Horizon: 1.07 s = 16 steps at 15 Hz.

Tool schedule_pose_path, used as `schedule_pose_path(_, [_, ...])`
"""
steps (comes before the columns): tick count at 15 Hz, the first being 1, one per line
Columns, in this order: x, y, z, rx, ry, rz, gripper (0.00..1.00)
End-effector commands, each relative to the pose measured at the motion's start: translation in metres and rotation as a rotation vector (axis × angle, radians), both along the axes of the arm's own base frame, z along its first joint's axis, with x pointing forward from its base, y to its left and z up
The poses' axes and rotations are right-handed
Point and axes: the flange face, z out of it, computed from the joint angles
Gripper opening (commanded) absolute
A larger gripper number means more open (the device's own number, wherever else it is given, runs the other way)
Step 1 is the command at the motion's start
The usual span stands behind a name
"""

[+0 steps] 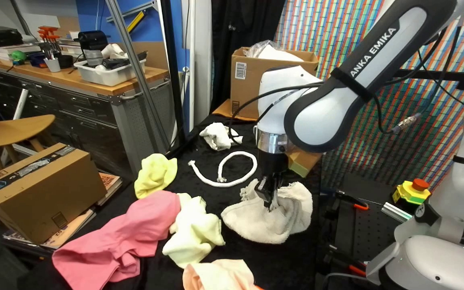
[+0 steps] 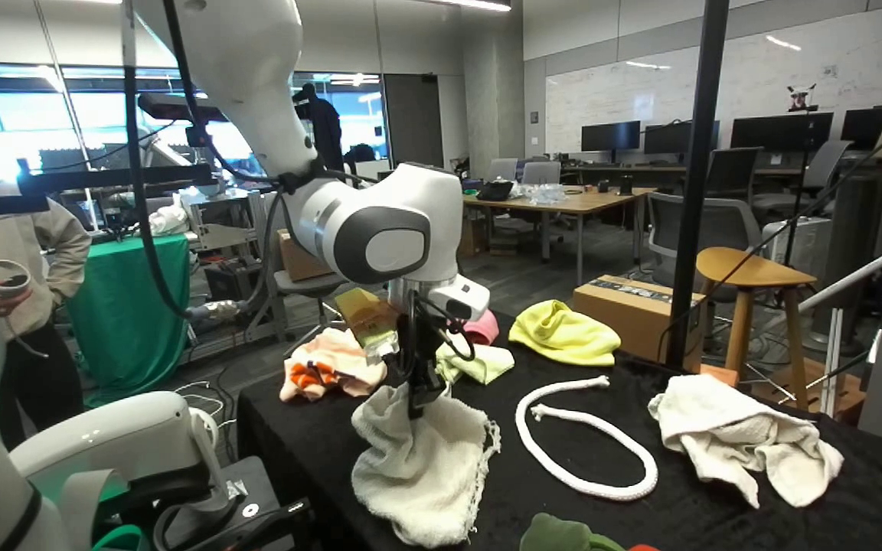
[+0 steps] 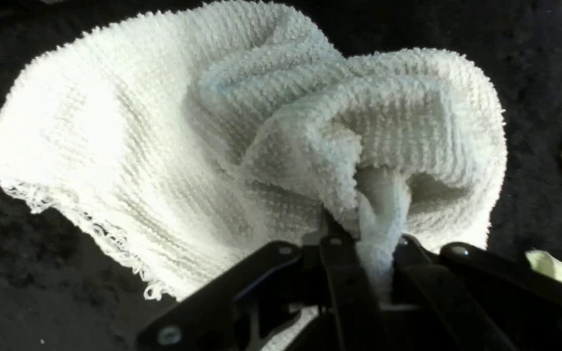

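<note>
Clamped on a raised fold, a Robotiq gripper [image 3: 372, 241] holds a cream terry towel [image 3: 159, 146], the bunched cloth likely giving it more to bite on than a flat layer would. The towel's fringed remainder slumps over a black table cover [image 1: 284, 262], apparently because only that fold is pinched. Just beside it, a white rope [image 2: 625, 492] lies loosely curled; beyond, a pale green cloth [image 1: 195, 237] rests against a pink cloth [image 1: 131, 233]. Farthest back in an exterior view, a cardboard box [image 1: 249, 90] stands unsealed, perhaps because its contents rise above the rim.
</note>
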Motion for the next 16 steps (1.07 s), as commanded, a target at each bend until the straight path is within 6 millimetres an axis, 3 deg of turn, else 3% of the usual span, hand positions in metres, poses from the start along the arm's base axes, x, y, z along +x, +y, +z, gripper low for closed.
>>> schedule_pose_path(1, [-0.001, 0.003, 0.05, 0.056, -0.109, 0.075, 0.03])
schedule_pose_path(9, [0.017, 0.025, 0.16, 0.071, -0.34, 0.182, 0.03])
schedule_pose_path(16, [0.05, 0.071, 0.214, -0.006, -0.458, 0.227, 0.03])
